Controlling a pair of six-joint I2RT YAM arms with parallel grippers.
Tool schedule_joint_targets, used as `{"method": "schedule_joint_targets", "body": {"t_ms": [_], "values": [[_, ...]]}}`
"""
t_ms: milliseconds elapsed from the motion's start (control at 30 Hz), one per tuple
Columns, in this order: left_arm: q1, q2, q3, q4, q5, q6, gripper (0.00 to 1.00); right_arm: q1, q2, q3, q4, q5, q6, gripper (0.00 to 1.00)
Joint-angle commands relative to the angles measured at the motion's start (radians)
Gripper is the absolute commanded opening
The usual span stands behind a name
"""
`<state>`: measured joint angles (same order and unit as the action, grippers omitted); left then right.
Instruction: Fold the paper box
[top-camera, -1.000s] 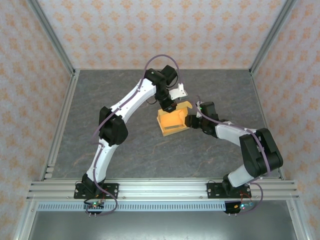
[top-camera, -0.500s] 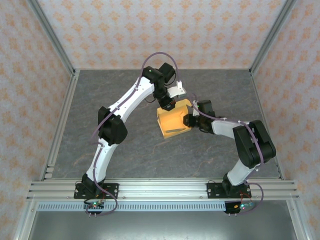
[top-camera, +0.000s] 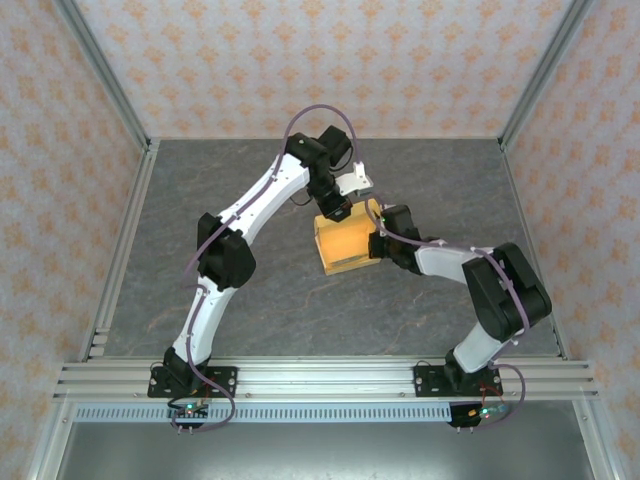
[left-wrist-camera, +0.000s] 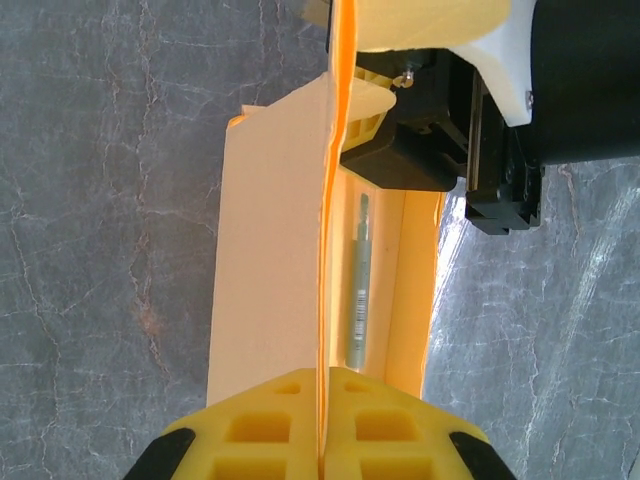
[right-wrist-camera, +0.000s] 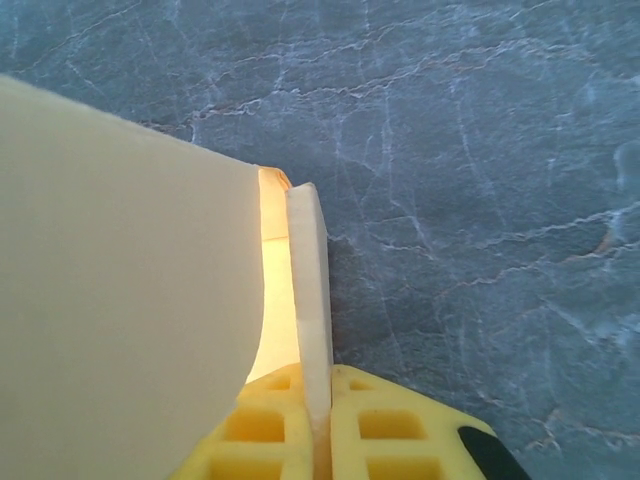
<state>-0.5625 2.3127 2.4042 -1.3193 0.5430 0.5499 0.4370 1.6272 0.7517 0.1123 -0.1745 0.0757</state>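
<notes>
The top external camera looks steeply down from above and behind the arm bases (top-camera: 195, 380), over the whole desk (top-camera: 320, 320). Each wrist camera faces the desk from very close; all three views share the paper box (top-camera: 345, 245).

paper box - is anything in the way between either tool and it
Nothing visible stands between them. The left tool is shut on the far edge of the paper box, and the right tool is shut on its right side, so both grip the paper directly.
</notes>
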Motion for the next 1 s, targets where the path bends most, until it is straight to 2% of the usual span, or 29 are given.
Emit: {"method": "schedule_joint_targets", "body": {"t_ms": [0, 433, 633, 767, 967], "values": [[0.007, 0.013, 0.019, -0.017, -0.021, -0.02, 0.01, 0.011, -0.032, -0.014, -0.043, 0.165, -0.005, 0.05], [0.005, 0.02, 0.012, -0.007, -0.011, -0.028, 0.01, 0.113, 0.042, 0.032, -0.106, 0.418, 0.005, 0.02], [0.007, 0.022, 0.013, 0.001, -0.015, -0.033, 0.01, 0.134, 0.04, 0.018, -0.095, 0.485, 0.018, 0.02], [0.006, 0.023, 0.016, -0.003, -0.023, -0.032, 0.0, 0.136, 0.033, 0.01, -0.084, 0.475, 0.021, 0.04], [0.006, 0.008, -0.017, 0.007, -0.045, -0.007, 0.0, 0.101, -0.022, -0.026, -0.055, 0.347, 0.065, 0.18]]}}
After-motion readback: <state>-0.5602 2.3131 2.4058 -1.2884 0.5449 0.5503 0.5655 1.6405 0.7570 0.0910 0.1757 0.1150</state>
